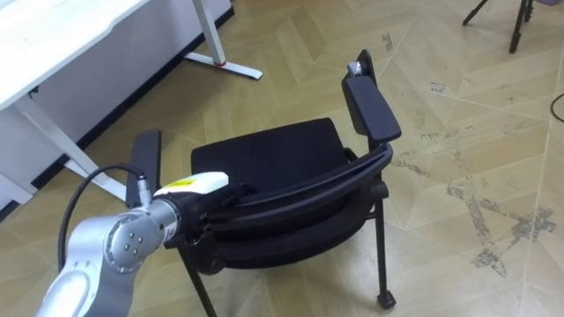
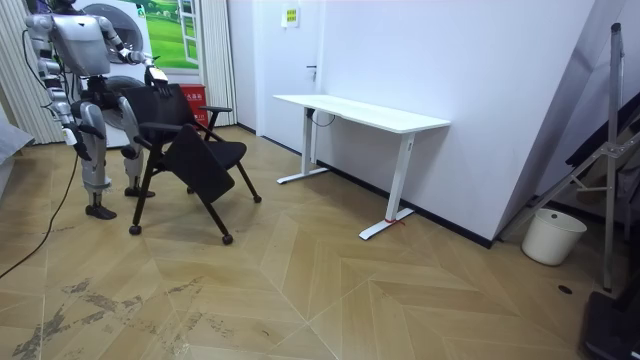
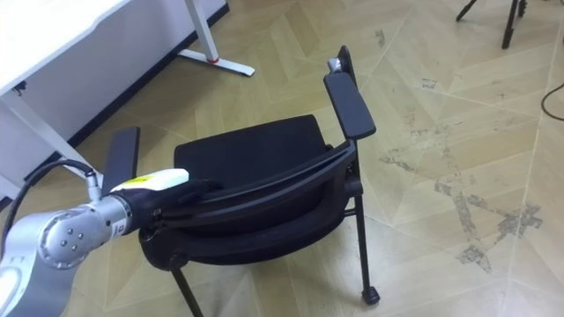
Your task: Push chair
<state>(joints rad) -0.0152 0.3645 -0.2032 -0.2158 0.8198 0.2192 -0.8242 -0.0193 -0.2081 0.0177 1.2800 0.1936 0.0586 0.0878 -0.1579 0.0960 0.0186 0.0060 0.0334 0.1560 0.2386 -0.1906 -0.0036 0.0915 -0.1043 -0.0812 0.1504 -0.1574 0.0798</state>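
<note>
One hand, the left hand (image 1: 204, 187), is lying along the backrest of the chair (image 1: 264, 154); I cannot tell its grip. The chair is standing on the floor (image 1: 458, 114) near the desk (image 1: 70, 26). Pushing level and steadily is advised, avoiding tipping.

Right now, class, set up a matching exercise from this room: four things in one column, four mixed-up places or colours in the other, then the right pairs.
Things:
1. left hand
2. chair
3. desk
4. bucket

Descriptions:
a. white, low down at the room view's far right
b. black, just in front of the robot
c. at the top of the chair's backrest
d. white top on white legs

Pairs: 1-c, 2-b, 3-d, 4-a
</note>
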